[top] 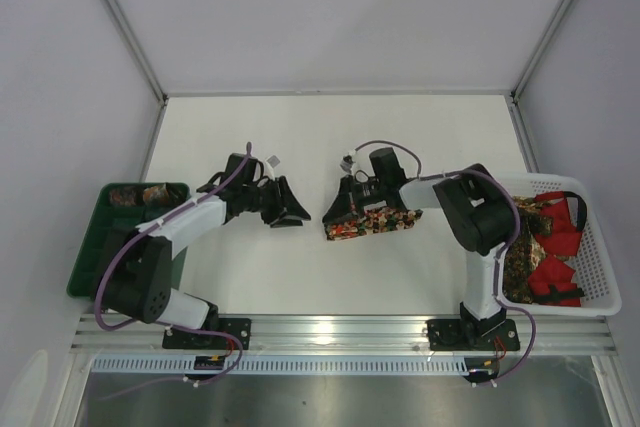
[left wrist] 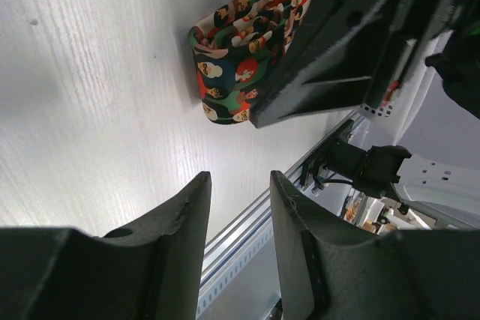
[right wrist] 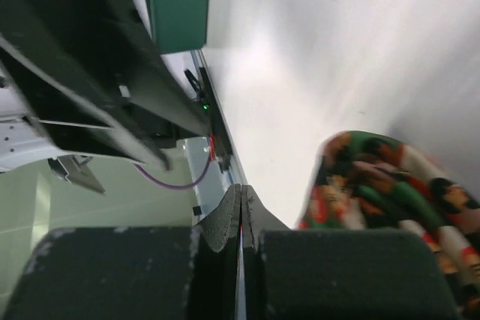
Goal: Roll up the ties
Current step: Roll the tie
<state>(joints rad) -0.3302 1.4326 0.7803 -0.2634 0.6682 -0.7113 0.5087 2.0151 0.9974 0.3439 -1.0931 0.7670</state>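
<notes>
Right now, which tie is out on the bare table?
The folded tie in the middle, by the right fingers. The others sit in the white basket or the green tray.

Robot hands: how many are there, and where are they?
2. The left hand is open over the table, near the middle. The right hand is shut, facing it, at the end of the patterned tie. Neither is hidden.

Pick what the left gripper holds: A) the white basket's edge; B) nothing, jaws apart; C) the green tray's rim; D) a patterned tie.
B: the left wrist view shows the left gripper with jaws apart over bare table, nothing between them, and the patterned tie lying apart ahead of it.
</notes>
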